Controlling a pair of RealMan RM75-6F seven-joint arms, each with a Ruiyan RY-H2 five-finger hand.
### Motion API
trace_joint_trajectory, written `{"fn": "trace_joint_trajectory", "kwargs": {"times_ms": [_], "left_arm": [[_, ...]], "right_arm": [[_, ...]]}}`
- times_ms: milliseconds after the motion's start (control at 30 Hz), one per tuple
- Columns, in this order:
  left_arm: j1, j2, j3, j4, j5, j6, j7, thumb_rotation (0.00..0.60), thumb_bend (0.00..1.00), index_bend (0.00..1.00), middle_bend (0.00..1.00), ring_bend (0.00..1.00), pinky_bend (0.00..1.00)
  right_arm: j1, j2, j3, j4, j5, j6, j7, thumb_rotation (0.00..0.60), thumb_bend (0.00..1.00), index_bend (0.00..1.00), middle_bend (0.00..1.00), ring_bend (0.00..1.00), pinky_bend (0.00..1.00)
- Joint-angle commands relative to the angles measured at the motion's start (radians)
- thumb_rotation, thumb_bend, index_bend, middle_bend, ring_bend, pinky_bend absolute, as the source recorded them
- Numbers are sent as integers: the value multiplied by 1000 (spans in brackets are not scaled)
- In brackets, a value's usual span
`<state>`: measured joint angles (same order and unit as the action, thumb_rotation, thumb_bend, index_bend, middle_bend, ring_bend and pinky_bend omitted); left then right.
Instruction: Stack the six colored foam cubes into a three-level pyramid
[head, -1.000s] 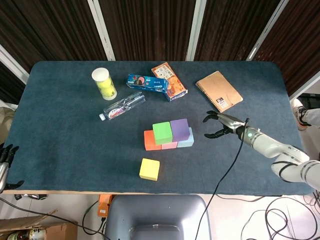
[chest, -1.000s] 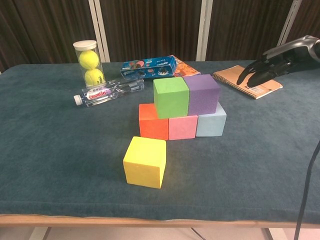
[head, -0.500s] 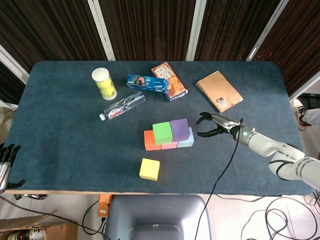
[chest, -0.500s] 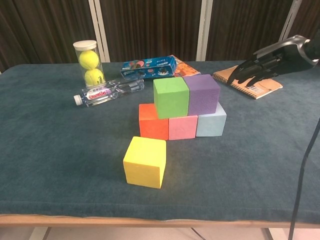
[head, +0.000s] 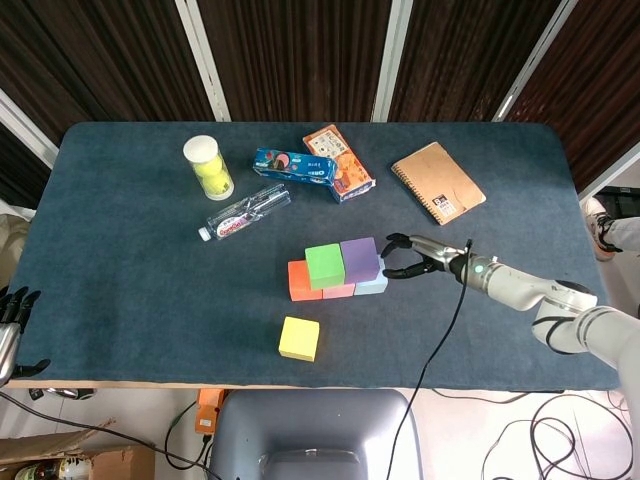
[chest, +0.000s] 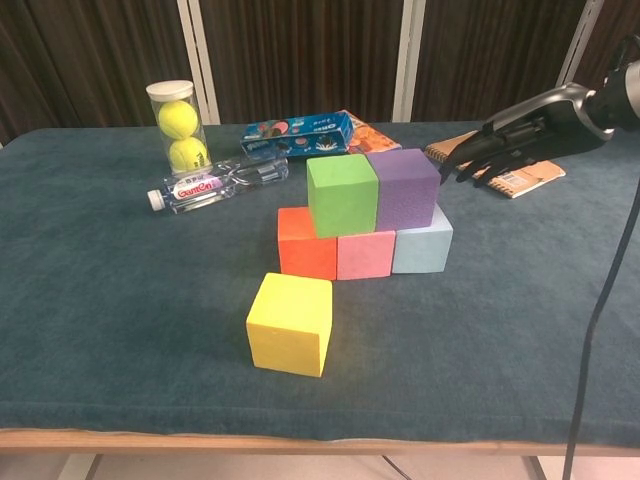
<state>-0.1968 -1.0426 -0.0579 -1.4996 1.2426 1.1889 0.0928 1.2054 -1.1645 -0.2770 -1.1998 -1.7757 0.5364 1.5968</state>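
Tabletop (head: 130, 290) clutter: notebook (head: 438, 182) (bottle (head: 245, 212) too).

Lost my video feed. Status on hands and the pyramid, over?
Right hand open, beside the purple cube. Left hand open, over the table's front left corner. Two levels built; yellow cube loose in front. Nothing in the way.

Black robot hand (head: 408, 258), silver forearm, black cable
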Motion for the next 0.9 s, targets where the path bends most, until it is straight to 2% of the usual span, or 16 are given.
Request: {"fn": "trace_joint_trajectory", "kwargs": {"times_ms": [33, 367, 900], "left_arm": [[0, 0, 0, 1, -1, 0, -2, 600, 120, 31, 0, 0, 108], [3, 1, 2, 9, 3, 0, -19, 600, 120, 31, 0, 0, 108], [6, -1, 4, 24, 13, 1, -41, 600, 121, 31, 0, 0, 108]], "right_arm": [[6, -4, -8, 2, 1, 9, 6, 302, 187, 267, 0, 0, 0], [27, -19, -40, -2, 8, 17, 4, 302, 187, 245, 0, 0, 0], [43, -7, -57, -41, 27, 37, -21, 306, 187, 238, 0, 0, 0]]}}
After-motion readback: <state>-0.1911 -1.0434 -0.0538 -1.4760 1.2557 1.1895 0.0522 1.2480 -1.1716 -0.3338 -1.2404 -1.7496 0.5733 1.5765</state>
